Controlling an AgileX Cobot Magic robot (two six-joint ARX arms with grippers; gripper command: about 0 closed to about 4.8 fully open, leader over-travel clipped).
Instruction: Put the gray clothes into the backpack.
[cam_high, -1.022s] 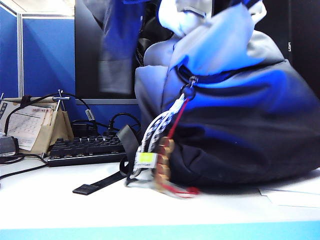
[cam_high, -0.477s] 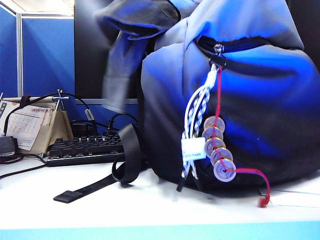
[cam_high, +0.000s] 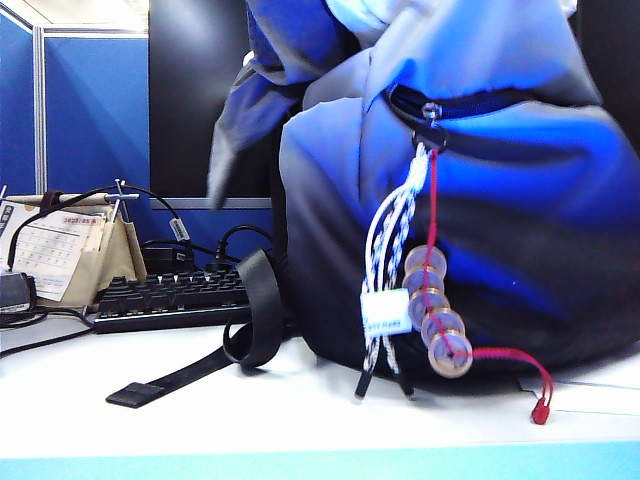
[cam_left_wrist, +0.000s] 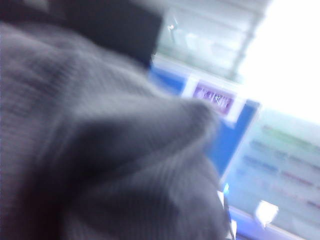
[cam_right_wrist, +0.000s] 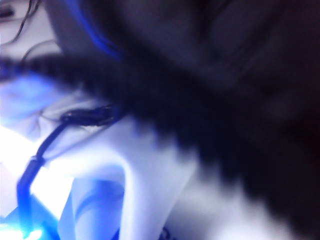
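Gray clothes (cam_left_wrist: 100, 150) hang off backpack (cam_high: 520, 260) top: soft, limp, grab a fold. L fingers' state unclear; R fingers clenched, unseen.

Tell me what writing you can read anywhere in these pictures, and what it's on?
None reads clearly.
Tag on the backpack: dark print, too small.
Desk calendar: grid of numbers, too small.
Purple sign on the partition, left wrist view: blurred.
Keyboard: key legends unreadable.

My gray clothes (cam_high: 250, 120) hang rumpled over the upper left side of the bulging backpack (cam_high: 500, 220), which stands on the table.
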